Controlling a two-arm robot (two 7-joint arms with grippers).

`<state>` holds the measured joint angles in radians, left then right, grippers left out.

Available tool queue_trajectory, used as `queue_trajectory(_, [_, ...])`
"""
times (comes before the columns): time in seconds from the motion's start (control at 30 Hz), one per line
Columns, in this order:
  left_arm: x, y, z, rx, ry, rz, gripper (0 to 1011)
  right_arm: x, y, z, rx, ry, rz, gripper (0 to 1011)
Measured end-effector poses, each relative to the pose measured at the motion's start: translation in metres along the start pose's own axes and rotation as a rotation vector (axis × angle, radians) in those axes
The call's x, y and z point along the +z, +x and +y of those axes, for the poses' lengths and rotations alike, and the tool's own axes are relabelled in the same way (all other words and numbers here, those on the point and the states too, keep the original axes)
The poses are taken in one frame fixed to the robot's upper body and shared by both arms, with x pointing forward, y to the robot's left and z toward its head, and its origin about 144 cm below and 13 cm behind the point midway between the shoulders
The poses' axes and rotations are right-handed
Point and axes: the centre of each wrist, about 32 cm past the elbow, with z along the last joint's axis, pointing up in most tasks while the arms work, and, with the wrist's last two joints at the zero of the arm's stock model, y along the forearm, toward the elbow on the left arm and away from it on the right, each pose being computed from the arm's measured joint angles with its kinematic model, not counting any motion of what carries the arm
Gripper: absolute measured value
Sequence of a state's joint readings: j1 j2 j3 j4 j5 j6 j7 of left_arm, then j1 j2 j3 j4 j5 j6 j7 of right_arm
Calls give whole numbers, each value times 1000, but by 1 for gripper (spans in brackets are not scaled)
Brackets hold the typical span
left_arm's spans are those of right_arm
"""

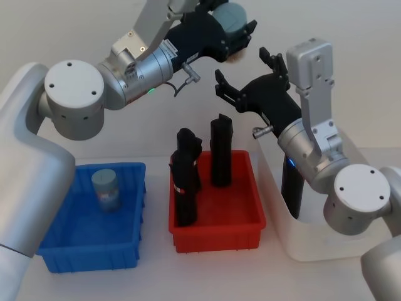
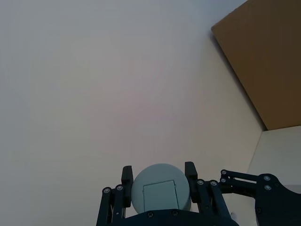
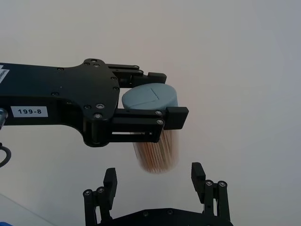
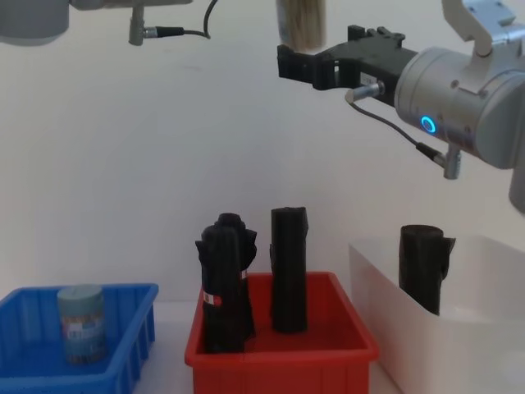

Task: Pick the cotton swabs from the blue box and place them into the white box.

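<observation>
I have the left tool point(image 1: 237, 30) raised high above the far side of the red tray point(image 1: 216, 239). Its fingers are closed on a cotton swab tub point(image 3: 151, 97), one on each side just under the pale lid. The clear body and its swab sticks hang free below the fingers.

The right tool point(image 1: 248, 73) is also in the air, above the red tray's far right corner and close to the left tool. Its fingers are spread wide and hold nothing. From the right wrist I see them open toward the base of the tub, with a gap between them and it.

The blue box point(image 1: 94, 260) sits on the table point(image 1: 156, 283) just beside the red tray on my left. A second cotton swab tub point(image 1: 106, 189) stands upright inside it, lid up and label showing, near the wall farthest from me.

The white box point(image 1: 313, 246) stands just beside the red tray on my right. One black roll point(image 4: 425, 268) leans against its inner wall on the tray side.

The red tray itself holds three more black rolls. The nearest roll point(image 1: 186, 183) is upright with a red-and-white band, and the other two stand behind it to the right.
</observation>
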<state>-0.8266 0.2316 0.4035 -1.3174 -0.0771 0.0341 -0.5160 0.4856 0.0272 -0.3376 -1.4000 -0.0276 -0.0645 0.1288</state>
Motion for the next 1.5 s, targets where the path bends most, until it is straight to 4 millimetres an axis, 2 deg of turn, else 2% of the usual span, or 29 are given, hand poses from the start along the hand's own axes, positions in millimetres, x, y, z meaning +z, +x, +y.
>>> queue_trajectory(1.5, [-4,-5,-4,-73,8,46,683,-7,-7,19,-40,3,-88,1002])
